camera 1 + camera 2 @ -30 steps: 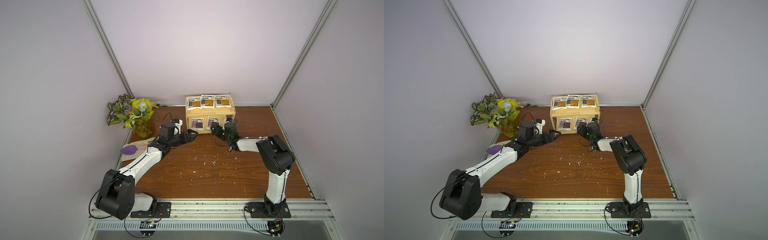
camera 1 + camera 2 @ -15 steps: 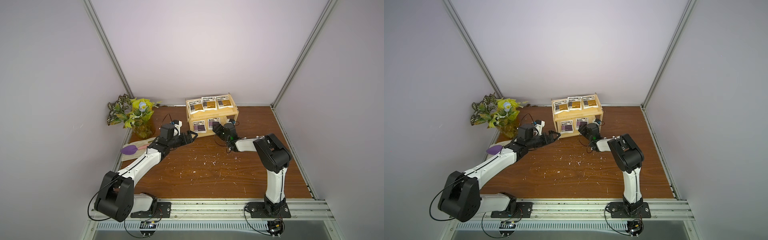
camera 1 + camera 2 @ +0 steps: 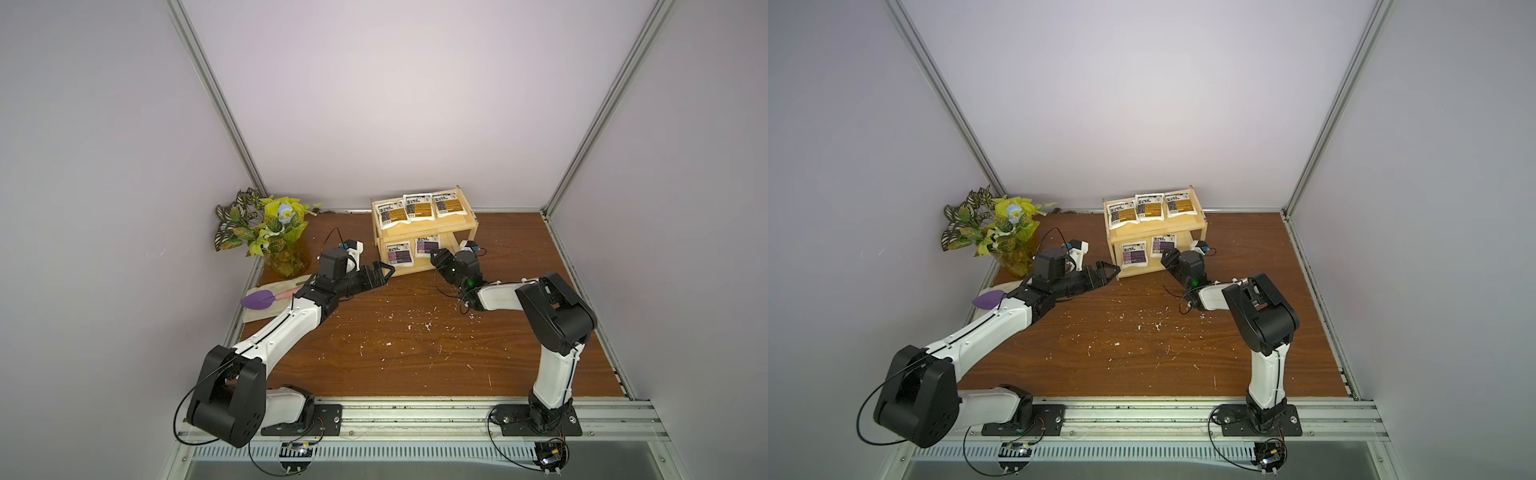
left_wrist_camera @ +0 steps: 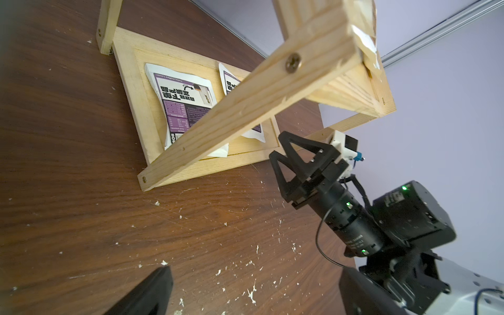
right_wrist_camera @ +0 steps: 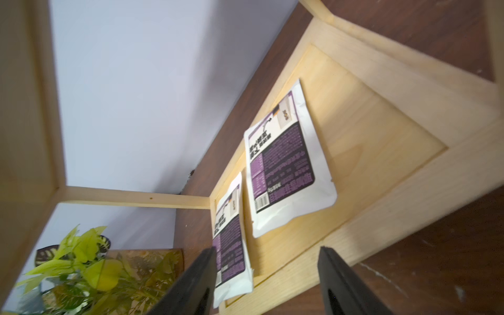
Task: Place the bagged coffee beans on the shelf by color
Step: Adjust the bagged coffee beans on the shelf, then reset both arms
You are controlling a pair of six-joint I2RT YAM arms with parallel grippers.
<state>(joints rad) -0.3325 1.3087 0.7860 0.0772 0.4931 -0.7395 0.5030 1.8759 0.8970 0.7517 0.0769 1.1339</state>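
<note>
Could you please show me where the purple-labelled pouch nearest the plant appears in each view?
In a top view: the purple-labelled white pouch, at the lower tier's end nearest the yellow-green leafy plant.
In a top view: the pouch, same spot.
Left wrist: the pouch, the nearer one, partly crossed by the upper tier's rail.
Right wrist: the pouch, the one toward the plant.
Shared landmark: the pale wooden two-tier shelf, in all four.

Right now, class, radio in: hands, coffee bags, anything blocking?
Left hand, right hand open, empty. Three brown bags top tier, two purple bags below. Nothing blocking shelf.
</note>
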